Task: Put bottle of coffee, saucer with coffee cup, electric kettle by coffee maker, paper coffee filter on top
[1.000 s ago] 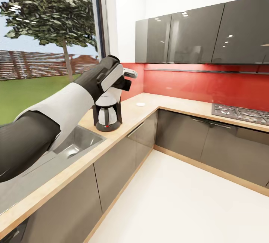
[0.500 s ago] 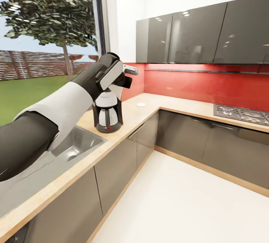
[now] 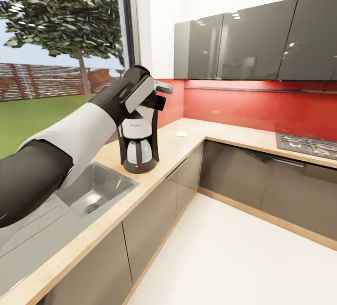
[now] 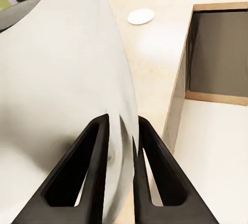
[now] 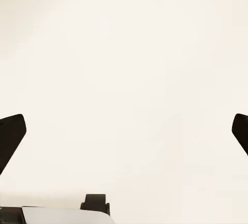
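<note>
- Kitchen corner: the kitchen countertop [image 3: 187, 138], light wood-look, runs along a large window and turns under a red backsplash, over glossy dark grey base cabinets [image 3: 154, 211].
- Set into the worktop is a steel sink [image 3: 100, 185]; its basin holds nothing but the drain.
- Just beyond the sink stands the coffee maker [image 3: 139, 148], upright on the counter, its pale carafe seated in the black base; the contents of the carafe cannot be made out.
- Farther along the counter, toward the corner and well apart from the machine, lies the saucer [image 3: 180, 133], a small flat white disc with nothing on it; the left wrist view shows it too [image 4: 141, 16].
- A gas hob [image 3: 306, 145] sits in the other run of counter.
- The left gripper [image 4: 122, 131] is raised over the coffee maker's top, its two black fingers [image 4: 95, 152] clamped on the paper coffee filter [image 4: 67, 90], whose white sheet passes between them.
- The right gripper [image 5: 124, 131] has its fingertips [image 5: 10, 136] spread wide apart, nothing between them, over a plain pale floor [image 5: 124, 53].
</note>
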{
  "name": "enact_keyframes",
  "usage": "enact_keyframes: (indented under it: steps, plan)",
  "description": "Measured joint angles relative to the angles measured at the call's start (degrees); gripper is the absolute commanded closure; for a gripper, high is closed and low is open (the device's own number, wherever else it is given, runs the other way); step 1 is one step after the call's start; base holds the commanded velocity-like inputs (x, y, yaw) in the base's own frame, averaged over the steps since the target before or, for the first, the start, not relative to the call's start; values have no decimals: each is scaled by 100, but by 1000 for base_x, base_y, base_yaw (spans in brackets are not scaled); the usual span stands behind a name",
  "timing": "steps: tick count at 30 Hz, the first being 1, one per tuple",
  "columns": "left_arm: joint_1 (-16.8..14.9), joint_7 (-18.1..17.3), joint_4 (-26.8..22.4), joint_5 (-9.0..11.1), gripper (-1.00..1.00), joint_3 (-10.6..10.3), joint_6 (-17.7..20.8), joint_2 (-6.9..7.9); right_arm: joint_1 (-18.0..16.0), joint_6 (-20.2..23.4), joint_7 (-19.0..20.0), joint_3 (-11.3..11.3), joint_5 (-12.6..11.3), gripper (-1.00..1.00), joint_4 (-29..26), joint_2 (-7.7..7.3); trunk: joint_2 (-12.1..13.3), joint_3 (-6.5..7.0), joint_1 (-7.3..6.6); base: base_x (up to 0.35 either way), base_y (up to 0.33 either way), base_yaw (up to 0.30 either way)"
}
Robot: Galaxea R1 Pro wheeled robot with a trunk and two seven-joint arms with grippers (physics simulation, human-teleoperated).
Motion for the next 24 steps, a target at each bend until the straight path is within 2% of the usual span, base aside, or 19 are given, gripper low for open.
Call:
enact_keyframes:
  steps: [9, 24]
  plan:
    - [0, -2, -382, 3, 100, 18, -1, 0, 0, 0, 0, 0, 0, -100, 0, -6, -1, 0, 0, 5, 3, 0]
    - [1, -3, -382, 0, 100, 37, -7, 14, 0, 0, 0, 0, 0, -100, -1, -6, 0, 0, -1, 115, -98, 0]
